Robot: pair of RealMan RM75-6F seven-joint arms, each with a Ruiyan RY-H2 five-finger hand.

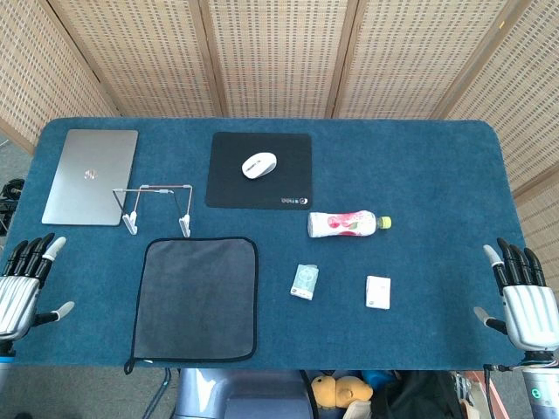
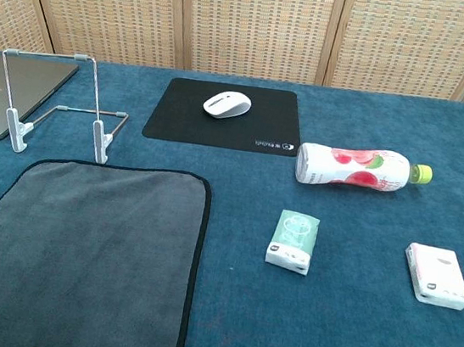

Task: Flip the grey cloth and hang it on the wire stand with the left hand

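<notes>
— Since nothing has been picked up yet, where does the grey cloth (image 1: 196, 298) lie from the left hand (image 1: 24, 286)?
— Flat on the blue table (image 1: 419, 175), just off that hand's thumb side and well apart from it. I'd judge it is spread out square so that one edge can be caught and turned over.
— And the hand itself?
— Its fingers are apart and hold nothing; it hovers at the table's near left edge. The right hand (image 1: 524, 301) does likewise at the far side, fingers spread and holding nothing, which fits a task that gives it no part.
— What sits beyond the cloth?
— A closed laptop (image 1: 90, 176) ahead of the left hand, and a black mouse pad (image 2: 221, 115) further inward with a white mouse (image 2: 226, 104) on it.
— Where is the wire stand (image 2: 56, 109)?
— Upright just past the cloth's far edge, touching nothing, its top bar free; probably set there so the lift is short.
— Anything smaller?
— A bottle (image 2: 357, 169) on its side, then two small packets (image 2: 293, 241), all nearer the right hand and clear of the cloth's path.
</notes>
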